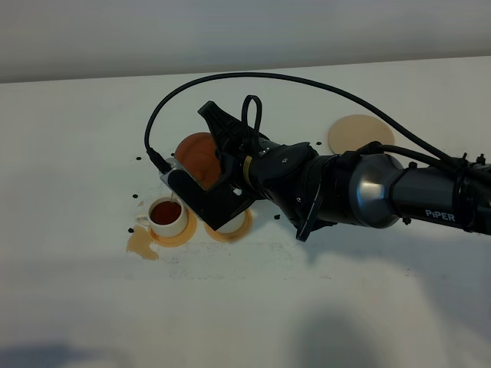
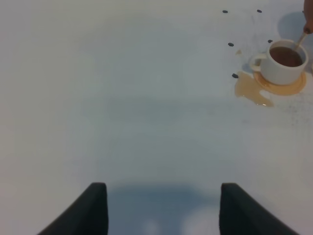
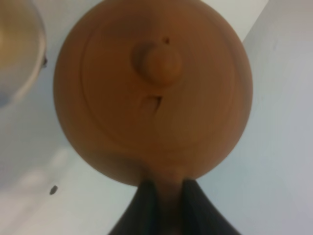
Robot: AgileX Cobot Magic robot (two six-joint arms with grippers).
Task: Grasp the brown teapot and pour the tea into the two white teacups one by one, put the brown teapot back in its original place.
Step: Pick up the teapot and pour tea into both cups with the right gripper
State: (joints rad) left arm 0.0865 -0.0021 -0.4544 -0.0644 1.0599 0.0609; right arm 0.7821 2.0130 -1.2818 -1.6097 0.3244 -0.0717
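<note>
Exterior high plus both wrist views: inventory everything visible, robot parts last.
table: one, white, under everything.
coasters: two, orange, side by side, left of centre.
filled teacup: one, white, on the left coaster, tea inside.
second teacup: one, white, beside the teapot, mostly hidden in the exterior view.
brown teapot: one, reddish-brown, tilted over the filled teacup.
tea spill: one, tan, beside the left coaster.
saucer: one, pale cream, far right, nothing on it.
dark specks: several, black, around the cups.
right gripper: one, black, fingers shut on the teapot handle.
left gripper: one, black, fingers open above bare table.
</note>
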